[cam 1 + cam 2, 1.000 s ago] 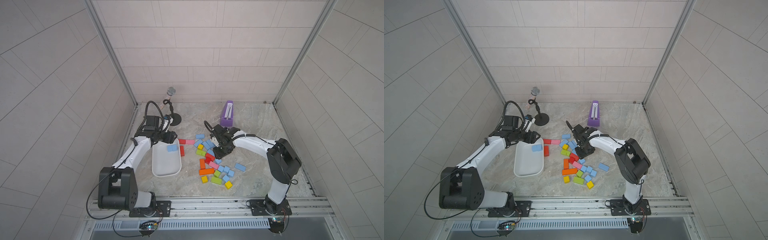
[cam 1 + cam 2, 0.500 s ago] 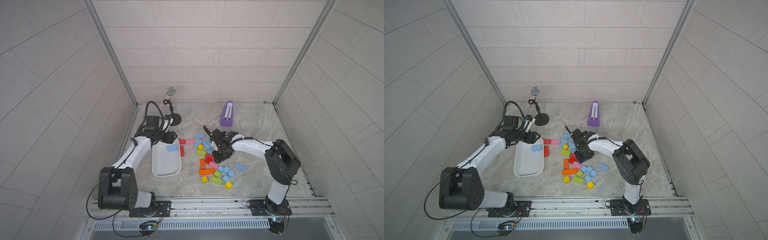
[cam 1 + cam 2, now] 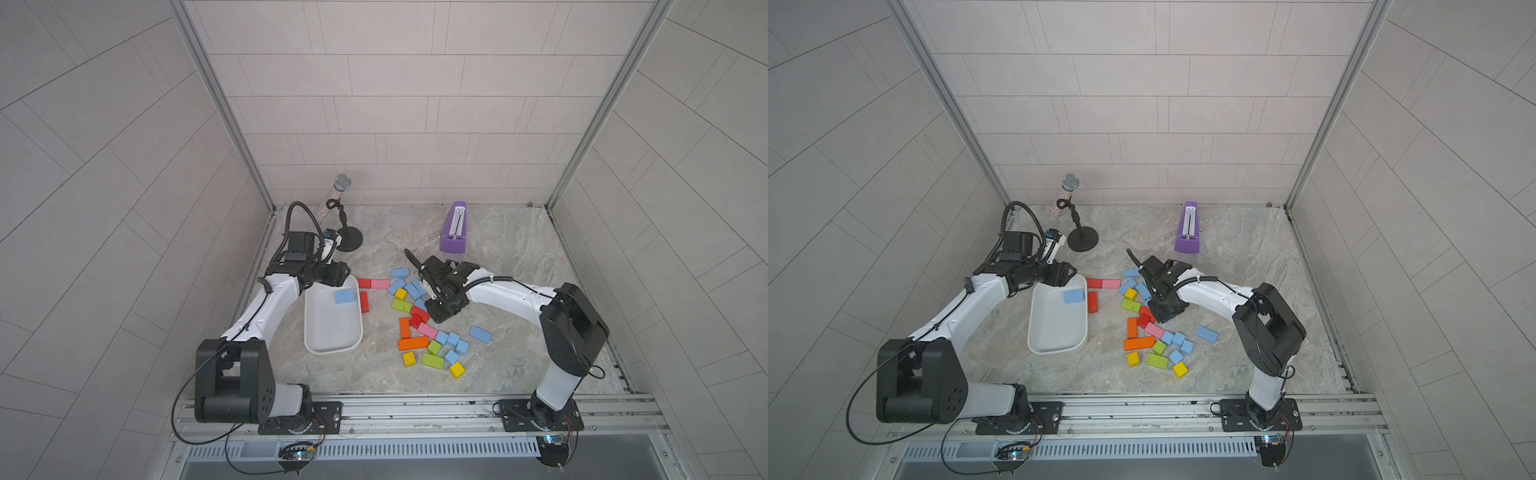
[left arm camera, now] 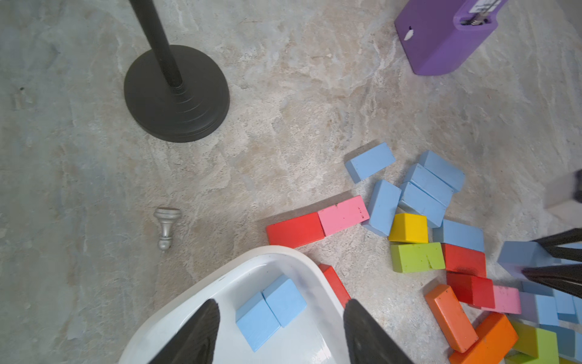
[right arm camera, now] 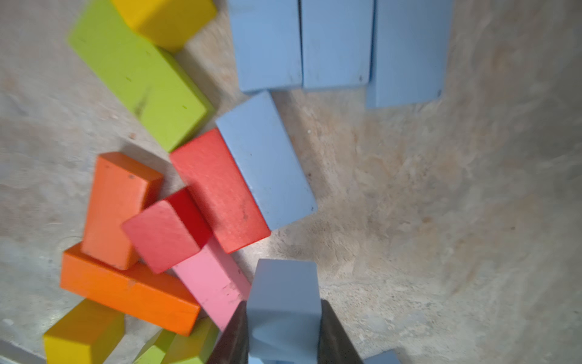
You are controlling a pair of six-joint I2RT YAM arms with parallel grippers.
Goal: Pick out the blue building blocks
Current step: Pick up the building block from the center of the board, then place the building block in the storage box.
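**Right end effector clamped on a blue block at the pile**

My right arm reaches from its near-right base leftward and away over the worktop point(image 3: 519, 241). Its wrist is bent steeply, so the right end effector point(image 5: 282, 304) points down into the middle of the block pile. Its fingers are closed on two sides of a blue block point(image 5: 283, 283); I cannot tell whether it is a cube or a brick. Just beyond it a blue brick point(image 5: 266, 160) lies flat, its long side against a red brick point(image 5: 220, 192), both on one diagonal. Farther off, three blue bricks point(image 5: 337, 44) lie side by side with their long axes parallel. In a top view, more blue blocks point(image 3: 453, 343) sit at the near side of the pile, and a lone blue brick point(image 3: 480, 333) lies to their right.

My left arm stretches from the near left toward the far side. The left end effector point(image 4: 282, 302) hangs over the far end of the white tray point(image 3: 332, 328), its fingers well apart and gripping nothing. Two blue cubes point(image 4: 271, 310) rest in the tray, touching each other.
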